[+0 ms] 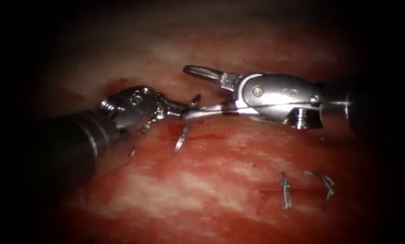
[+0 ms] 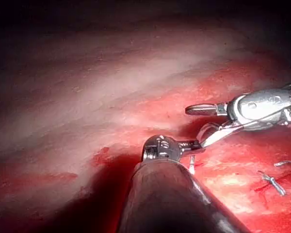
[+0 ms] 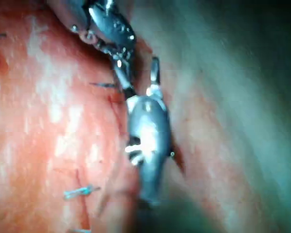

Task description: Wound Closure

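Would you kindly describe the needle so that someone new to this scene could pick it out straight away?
Start at the left tool, whose dark shaft enters from the left across the tissue. Its shut jaws meet the right tool, whose jaws stand wide open. The needle is the thin, curved silver sliver stuck into the tissue below the left jaws; unlike the frayed cut ends of thread further right, it is smooth and shiny.
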Robot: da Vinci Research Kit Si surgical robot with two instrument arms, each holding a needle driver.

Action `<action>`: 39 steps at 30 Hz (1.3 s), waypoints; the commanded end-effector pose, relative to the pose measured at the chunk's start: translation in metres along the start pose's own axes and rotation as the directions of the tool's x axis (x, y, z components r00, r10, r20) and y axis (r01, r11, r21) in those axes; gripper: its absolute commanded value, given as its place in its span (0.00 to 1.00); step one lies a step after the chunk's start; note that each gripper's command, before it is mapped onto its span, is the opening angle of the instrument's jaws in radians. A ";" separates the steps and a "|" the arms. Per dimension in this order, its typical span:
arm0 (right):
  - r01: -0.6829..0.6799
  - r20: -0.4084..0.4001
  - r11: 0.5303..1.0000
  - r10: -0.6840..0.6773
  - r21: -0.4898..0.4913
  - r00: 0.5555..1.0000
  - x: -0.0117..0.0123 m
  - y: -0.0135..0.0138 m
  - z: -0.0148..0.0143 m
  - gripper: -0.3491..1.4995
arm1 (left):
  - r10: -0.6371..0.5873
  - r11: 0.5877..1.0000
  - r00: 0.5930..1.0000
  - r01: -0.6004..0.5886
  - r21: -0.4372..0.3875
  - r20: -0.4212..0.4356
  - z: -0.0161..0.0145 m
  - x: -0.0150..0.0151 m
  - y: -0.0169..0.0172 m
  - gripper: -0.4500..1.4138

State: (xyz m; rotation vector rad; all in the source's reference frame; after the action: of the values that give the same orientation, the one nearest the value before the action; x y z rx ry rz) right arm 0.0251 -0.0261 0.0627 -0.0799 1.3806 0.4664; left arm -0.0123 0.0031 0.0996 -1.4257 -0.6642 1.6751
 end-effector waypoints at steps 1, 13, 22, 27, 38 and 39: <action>-0.001 -0.001 1.000 0.001 -0.007 1.000 -0.0008 -0.0004 0.0006 0.78 | -0.002 1.000 1.000 0.002 0.002 -0.006 0.0007 -0.0005 -0.0005 0.00; 0.054 0.030 0.997 -0.052 -0.062 0.998 -0.0002 -0.0017 0.0003 0.48 | 0.018 0.996 0.999 -0.015 0.092 -0.035 0.0005 -0.0007 -0.0003 0.00; 0.118 0.037 0.991 -0.116 -0.069 0.993 -0.0002 -0.0016 0.0005 0.32 | 0.023 0.995 0.999 -0.019 0.101 -0.034 0.0005 -0.0008 -0.0001 0.00; 0.155 0.054 0.986 -0.151 -0.066 0.987 -0.0007 -0.0019 0.0007 0.26 | 0.032 0.994 0.999 -0.029 0.104 -0.033 0.0004 -0.0007 0.0004 0.00; 0.158 0.061 0.985 -0.154 -0.064 0.986 -0.0008 -0.0020 0.0007 0.10 | 0.043 0.994 0.998 -0.039 0.105 -0.037 0.0001 -0.0007 0.0006 0.00; 0.170 0.063 0.983 -0.166 -0.065 0.984 -0.0009 -0.0020 0.0006 0.00 | 0.049 0.993 0.998 -0.045 0.106 -0.036 0.0001 -0.0007 0.0006 0.00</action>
State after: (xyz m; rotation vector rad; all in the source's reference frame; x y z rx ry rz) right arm 0.0258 -0.0278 0.0625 -0.2371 1.2902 0.3705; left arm -0.0119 0.0023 0.0987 -1.4047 -0.5137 1.6895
